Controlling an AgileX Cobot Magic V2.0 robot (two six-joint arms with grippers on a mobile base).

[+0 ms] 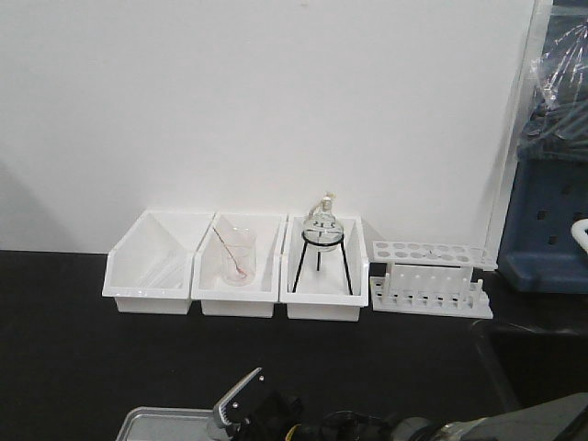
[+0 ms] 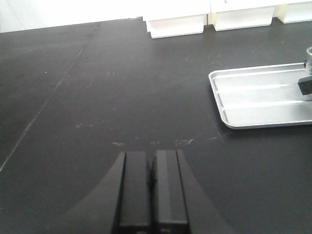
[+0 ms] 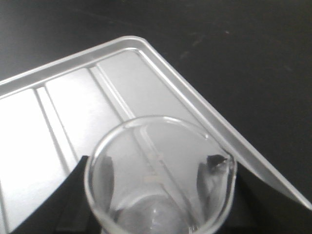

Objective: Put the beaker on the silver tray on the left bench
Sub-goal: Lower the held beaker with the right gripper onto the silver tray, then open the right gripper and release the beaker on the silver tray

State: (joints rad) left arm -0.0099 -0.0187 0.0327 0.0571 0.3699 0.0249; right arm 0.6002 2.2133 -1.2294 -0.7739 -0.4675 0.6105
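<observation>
The beaker, clear and empty, sits between my right gripper's dark fingers, which press its sides. It is over the silver tray, close to the tray's right rim and far corner. I cannot tell whether its base touches the tray. The tray lies on the black bench and also shows in the left wrist view, with a sliver of the beaker at the frame's right edge. My left gripper is shut and empty, low over bare bench left of the tray. The front view shows only a tray corner.
Three deep white bins stand along the back wall. One holds a beaker with a pink-tipped rod, another a round flask on a black tripod. A white test-tube rack stands to their right, beside blue equipment.
</observation>
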